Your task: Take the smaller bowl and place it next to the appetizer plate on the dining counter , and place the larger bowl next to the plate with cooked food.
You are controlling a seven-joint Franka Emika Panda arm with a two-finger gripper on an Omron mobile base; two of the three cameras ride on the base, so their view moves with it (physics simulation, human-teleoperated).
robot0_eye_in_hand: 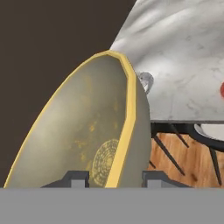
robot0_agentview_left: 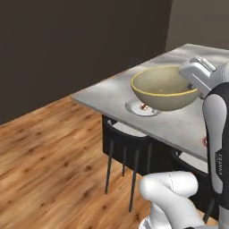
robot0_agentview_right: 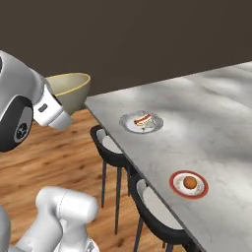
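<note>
The gripper (robot0_eye_in_hand: pixel 111 178) is clamping the rim of the bowl (robot0_eye_in_hand: pixel 83 131), one finger inside the wall and one outside, as the hand view is showing. The bowl is riding in the air, off the near-left corner of the dining counter (robot0_agentview_right: pixel 216 113) and not yet resting on it.

Judgement: the carrying step is in hand, and this looks like the larger bowl, though no second bowl is there for comparison. Which plate counts as cooked food I cannot tell for certain. The next move is calling for travel over the counter's edge and a level set-down just beside the chosen plate, not on it.

The right base view is showing both plates: the grey plate (robot0_agentview_right: pixel 141 122) near the left edge and the red-rimmed plate (robot0_agentview_right: pixel 189 184) toward the near edge. The left base view is showing the bowl (robot0_agentview_left: pixel 164 87) overlapping the grey plate (robot0_agentview_left: pixel 143 108).
</note>
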